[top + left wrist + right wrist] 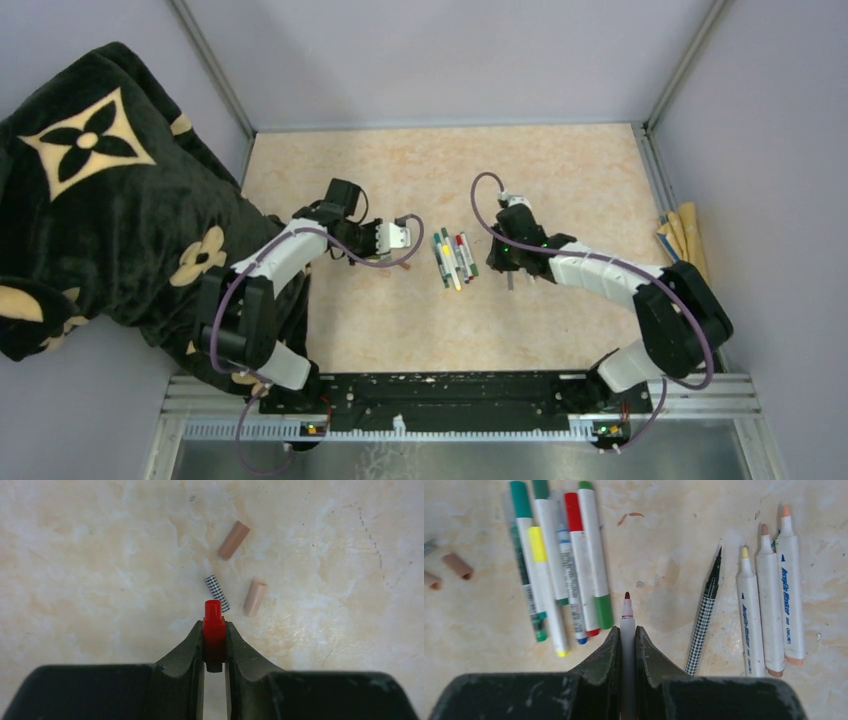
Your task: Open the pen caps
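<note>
Top view, worktop [560, 170]: beige, marbled, with grey walls around it. A black flower-print blanket [100, 200] is heaped over its left side.
Top view, capped pens [452, 258]: tight bundle mid-worktop, long axes roughly near-to-far, lying between the two arms.
Top view, grippers: left gripper [405, 238] just left of the bundle, reaching right. Right gripper [510, 265] just right of it.
Left wrist, red cap [212, 612]: short, bright red, blocky. It is pinched in the closed jaws of the left gripper [214, 630], long axis along them, free end pointing away from the wrist.
Left wrist, loose caps: two tan caps [233, 540] and a houndstooth cap [217, 593] lie slanted on the worktop beyond, apart from one another.
Right wrist, held pen [627, 612]: white barrel, bare dark-red tip pointing away from the wrist. The right gripper [626, 635] has its jaws clamped on the barrel.
Right wrist, capped pens: upper left, side by side, with green, yellow and red caps on.
Right wrist, houndstooth pen [704, 615]: uncapped, black tip up-frame, right of the held pen.
Right wrist, white markers [769, 595]: three, uncapped, side by side, with yellow, brown and orange tips up-frame.
</note>
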Robot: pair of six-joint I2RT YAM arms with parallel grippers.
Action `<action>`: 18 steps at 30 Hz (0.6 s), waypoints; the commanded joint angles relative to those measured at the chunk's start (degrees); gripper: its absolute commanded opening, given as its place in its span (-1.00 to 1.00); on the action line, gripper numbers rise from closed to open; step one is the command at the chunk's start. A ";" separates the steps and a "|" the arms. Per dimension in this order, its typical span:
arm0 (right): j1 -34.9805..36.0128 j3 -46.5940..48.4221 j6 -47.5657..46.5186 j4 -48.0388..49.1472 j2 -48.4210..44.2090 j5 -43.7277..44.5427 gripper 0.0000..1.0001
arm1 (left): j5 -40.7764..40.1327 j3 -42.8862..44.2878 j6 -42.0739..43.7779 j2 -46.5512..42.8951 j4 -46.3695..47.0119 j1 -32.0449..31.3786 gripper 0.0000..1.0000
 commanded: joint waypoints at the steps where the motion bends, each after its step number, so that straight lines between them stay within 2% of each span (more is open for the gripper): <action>1: 2.95 1.04 2.06 6.60 4.13 13.52 -1.00 | 4.41 -0.18 -6.51 2.77 0.04 -0.15 -0.66; 8: 3.82 0.43 3.08 8.03 8.75 16.43 -1.00 | 3.47 -2.32 -7.27 5.62 4.18 -0.83 -0.44; 15: 3.85 -1.20 3.31 8.00 9.32 17.53 -0.83 | -0.07 -4.00 -7.69 8.40 8.18 -2.11 -0.39; 18: 3.85 -1.43 3.33 7.88 9.04 17.62 -0.83 | -0.42 -3.77 -7.80 8.95 8.09 -2.50 -0.39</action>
